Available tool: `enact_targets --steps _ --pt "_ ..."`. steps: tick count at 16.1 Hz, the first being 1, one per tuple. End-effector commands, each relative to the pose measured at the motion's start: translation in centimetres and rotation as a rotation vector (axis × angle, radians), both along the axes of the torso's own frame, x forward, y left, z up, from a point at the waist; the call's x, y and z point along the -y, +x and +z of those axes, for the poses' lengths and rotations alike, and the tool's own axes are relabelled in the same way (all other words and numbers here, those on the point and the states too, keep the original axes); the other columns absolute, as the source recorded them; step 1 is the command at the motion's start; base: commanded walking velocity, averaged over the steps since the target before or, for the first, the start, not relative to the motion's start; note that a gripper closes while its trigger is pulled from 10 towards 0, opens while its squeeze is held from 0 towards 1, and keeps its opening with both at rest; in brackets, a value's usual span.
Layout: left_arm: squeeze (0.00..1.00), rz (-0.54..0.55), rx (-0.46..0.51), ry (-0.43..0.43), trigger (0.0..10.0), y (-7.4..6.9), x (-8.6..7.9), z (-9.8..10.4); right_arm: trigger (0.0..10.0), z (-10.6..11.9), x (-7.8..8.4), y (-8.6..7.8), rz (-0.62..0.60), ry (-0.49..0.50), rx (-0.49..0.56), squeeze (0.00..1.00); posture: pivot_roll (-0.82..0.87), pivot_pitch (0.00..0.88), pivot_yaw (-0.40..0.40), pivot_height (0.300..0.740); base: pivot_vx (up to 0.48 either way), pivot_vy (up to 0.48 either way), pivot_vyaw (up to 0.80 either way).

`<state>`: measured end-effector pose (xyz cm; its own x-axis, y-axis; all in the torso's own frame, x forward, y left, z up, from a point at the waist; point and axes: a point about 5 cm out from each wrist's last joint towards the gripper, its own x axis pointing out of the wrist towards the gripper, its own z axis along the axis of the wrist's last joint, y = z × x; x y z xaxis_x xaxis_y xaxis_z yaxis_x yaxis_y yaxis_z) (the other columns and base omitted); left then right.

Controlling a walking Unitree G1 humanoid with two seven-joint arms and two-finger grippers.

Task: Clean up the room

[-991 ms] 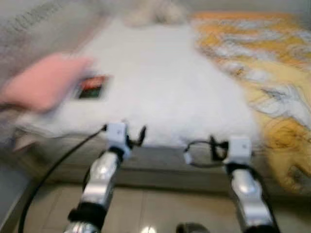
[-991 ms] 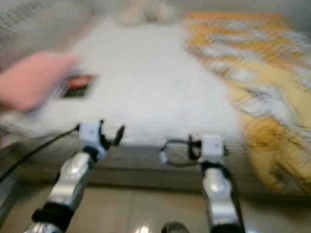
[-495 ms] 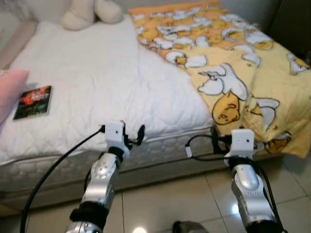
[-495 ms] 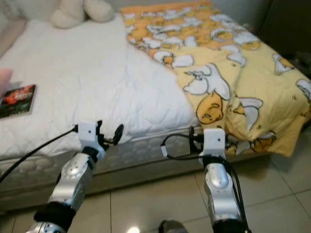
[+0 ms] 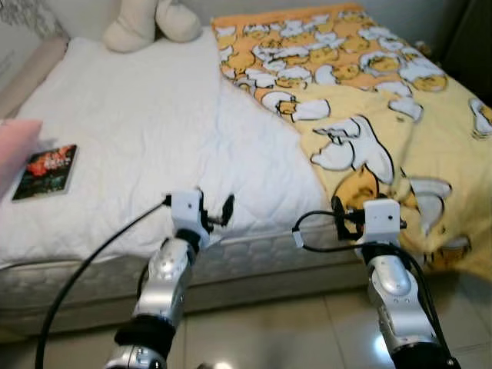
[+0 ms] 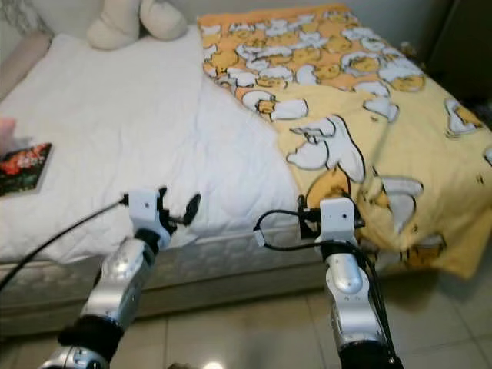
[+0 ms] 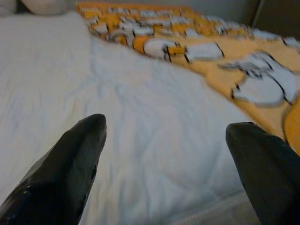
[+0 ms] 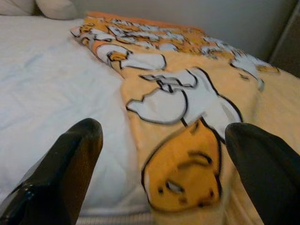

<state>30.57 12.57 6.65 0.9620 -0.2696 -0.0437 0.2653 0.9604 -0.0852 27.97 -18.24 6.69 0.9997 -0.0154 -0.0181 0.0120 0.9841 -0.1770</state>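
A bed with a white quilted cover [image 5: 154, 131] stands before me. A yellow blanket with duck prints [image 5: 369, 100] covers its right half and hangs over the near corner. A dark book [image 5: 44, 171] lies on the cover at the left, beside a pink pillow [image 5: 14, 150]. My left gripper [image 7: 166, 125] is open over the white cover near the bed's front edge. My right gripper [image 8: 163, 126] is open, facing the line where blanket and cover meet. Both silver arms [image 5: 165, 277] reach forward side by side.
A cream plush toy [image 5: 150, 21] rests at the head of the bed. Glossy floor tiles [image 5: 292, 330] lie between me and the mattress side [image 5: 92, 269]. Dark furniture [image 5: 473, 38] stands at the far right.
The head views were blurred a second ago and are sharp now; the camera has swung and settled on the bed. Both arms keep the same pose with fingers apart.
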Motion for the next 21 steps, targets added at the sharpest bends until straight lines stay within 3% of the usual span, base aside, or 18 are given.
enact_targets --steps 1,7,11,13,18,21 --pt "0.0 0.004 -0.014 0.014 10.0 -0.2 -0.5 -0.4 10.0 -0.3 -0.6 -0.1 0.019 0.003 -0.007 0.0 -0.19 0.0 0.09 0.731 0.341 -0.334 0.0" --pt "0.0 -0.037 -0.004 0.016 10.0 -0.4 0.3 -0.4 10.0 -0.6 -0.4 -0.2 0.018 0.001 -0.03 0.0 -0.19 0.0 0.093 0.731 0.303 -0.369 -0.49" --pt "0.0 0.031 -0.056 0.048 10.0 0.3 -0.5 -0.8 10.0 -0.4 -1.3 -0.2 0.062 0.034 -0.01 0.0 -0.2 0.0 0.1 0.731 0.213 -0.396 -0.35" --pt "0.0 0.105 -0.088 0.057 10.0 1.0 -1.4 -0.9 10.0 -0.4 -1.7 -0.2 0.083 0.026 -0.011 0.0 -0.2 0.0 0.103 0.731 0.48 0.0 0.0" --pt "0.0 0.157 -0.115 0.009 10.0 1.2 -2.0 -1.1 10.0 -0.5 -1.5 -0.5 0.086 0.02 -0.014 0.0 -0.21 0.005 0.105 0.731 0.274 0.234 0.0" --pt "0.0 0.17 -0.075 0.064 10.0 1.3 -2.1 -0.8 10.0 -0.6 -1.6 -0.7 0.093 0.02 -0.019 0.0 -0.21 0.008 0.104 0.731 0.0 0.285 0.0"
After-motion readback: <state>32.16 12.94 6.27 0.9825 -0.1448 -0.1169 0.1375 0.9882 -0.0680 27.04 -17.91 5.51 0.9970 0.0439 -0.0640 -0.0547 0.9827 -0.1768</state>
